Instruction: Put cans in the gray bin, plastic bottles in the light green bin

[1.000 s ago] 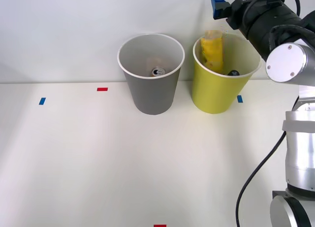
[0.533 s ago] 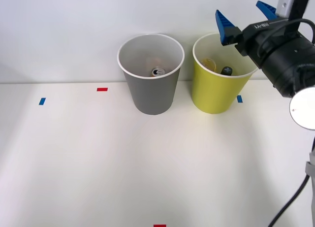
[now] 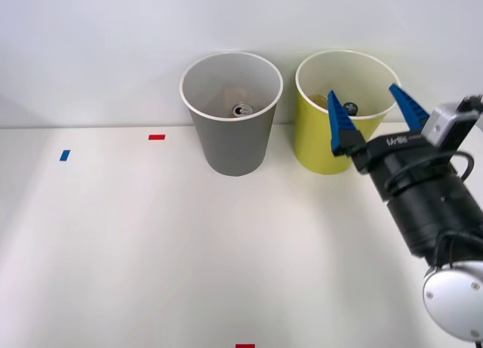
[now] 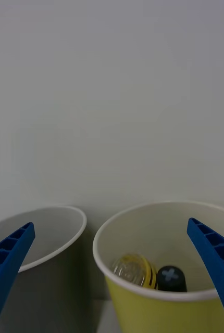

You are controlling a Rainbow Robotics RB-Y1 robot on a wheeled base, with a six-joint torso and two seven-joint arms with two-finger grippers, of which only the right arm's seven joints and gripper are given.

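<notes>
Two plastic bottles (image 4: 143,271) in light green bin (image 4: 143,307) — gray bin (image 4: 49,244) beside

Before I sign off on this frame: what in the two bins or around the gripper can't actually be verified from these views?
- Can in the gray bin: front view, silver top visible, body hidden by the bin wall.
- Plastic bottles in the light green bin: wrist view, the rim hides their lower parts; their exact number is uncertain.
- Right gripper: open, fingers cut off by the wrist view's edge.

small white lettering on black wrist housing (image 3: 398,140), not legible
</notes>
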